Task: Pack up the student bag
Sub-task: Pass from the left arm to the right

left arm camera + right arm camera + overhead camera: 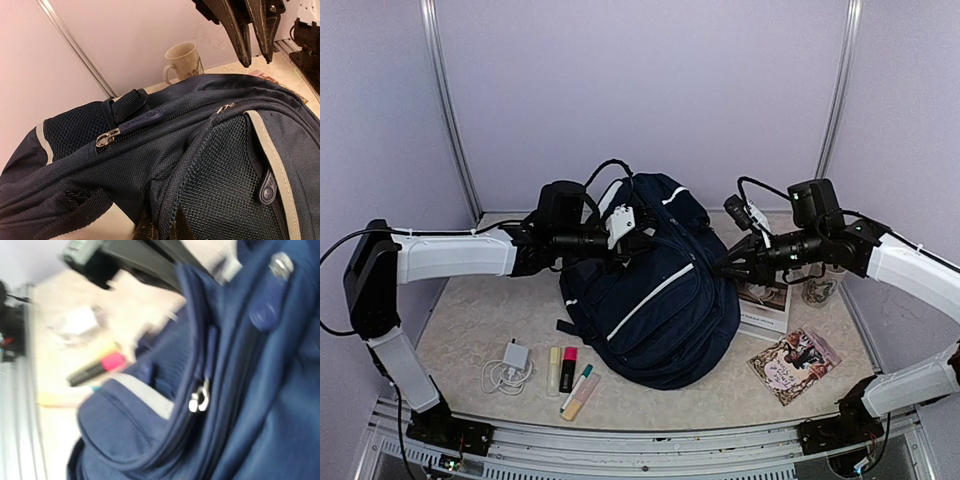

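The student bag [655,300], a large dark navy backpack with a pale stripe, lies in the middle of the table. My left gripper [632,240] is at its top left. In the left wrist view the left gripper [162,232] is shut on a fold of the bag [150,165] at the mesh pocket's seam. My right gripper [722,268] is at the bag's right side. In the left wrist view the right gripper [257,61] hangs just above the bag, its fingers slightly apart with nothing between them. The right wrist view is blurred and shows a zipper pull [199,401], not its own fingers.
A white charger with cable [510,365], highlighters [567,370] and a pen [578,385] lie in front of the bag on the left. On the right are a book [765,305], a picture booklet [795,365] and a mug [820,290].
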Robot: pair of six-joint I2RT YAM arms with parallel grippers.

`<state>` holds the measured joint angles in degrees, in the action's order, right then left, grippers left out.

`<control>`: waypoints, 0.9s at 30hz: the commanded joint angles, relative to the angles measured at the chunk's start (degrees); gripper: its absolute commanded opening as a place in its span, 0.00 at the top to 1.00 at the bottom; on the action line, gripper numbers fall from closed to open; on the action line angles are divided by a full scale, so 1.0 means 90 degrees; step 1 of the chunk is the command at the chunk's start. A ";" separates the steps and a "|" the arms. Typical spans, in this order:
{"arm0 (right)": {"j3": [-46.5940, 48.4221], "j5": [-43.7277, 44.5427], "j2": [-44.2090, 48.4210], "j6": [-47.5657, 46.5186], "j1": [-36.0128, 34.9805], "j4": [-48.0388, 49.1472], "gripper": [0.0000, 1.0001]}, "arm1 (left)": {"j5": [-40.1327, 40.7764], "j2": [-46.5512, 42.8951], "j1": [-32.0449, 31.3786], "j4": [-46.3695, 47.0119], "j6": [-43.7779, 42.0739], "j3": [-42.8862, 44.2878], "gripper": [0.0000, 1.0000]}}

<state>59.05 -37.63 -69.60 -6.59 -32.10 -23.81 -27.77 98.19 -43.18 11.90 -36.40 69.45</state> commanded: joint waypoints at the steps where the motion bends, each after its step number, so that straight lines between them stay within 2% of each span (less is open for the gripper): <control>1: 0.0439 -0.1068 -0.0008 -0.0044 -0.0008 0.0440 0.83 | -0.1202 -0.0652 0.0297 0.0984 -0.0152 0.0092 1.00; 8: 0.1333 -0.1296 -0.0387 -0.0221 -0.0041 0.0848 0.81 | -0.1180 -0.0691 0.0410 0.1615 -0.0759 0.0327 1.00; 14: 0.1550 -0.0893 -0.0509 -0.0404 -0.0057 0.0984 0.79 | -0.0368 -0.0633 0.0263 0.1725 -0.1716 0.0562 1.00; 20: 0.1840 -0.0546 -0.0760 -0.0672 -0.0057 0.0442 0.84 | -0.0842 -0.0784 -0.0002 0.0784 -0.2249 0.0705 1.00; 23: 0.1875 -0.0748 -0.0823 -0.1058 -0.0064 0.0141 0.83 | -0.0984 -0.0855 0.0028 0.0425 -0.2332 0.0695 1.00; 27: 0.1894 -0.1136 -0.0939 -0.1640 -0.0208 0.0191 0.76 | -0.1017 -0.0752 0.0090 0.0565 -0.2216 0.0648 1.00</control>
<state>74.43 -44.64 -76.84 -14.90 -32.32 -20.43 -34.52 95.15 -42.63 9.26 -53.89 71.64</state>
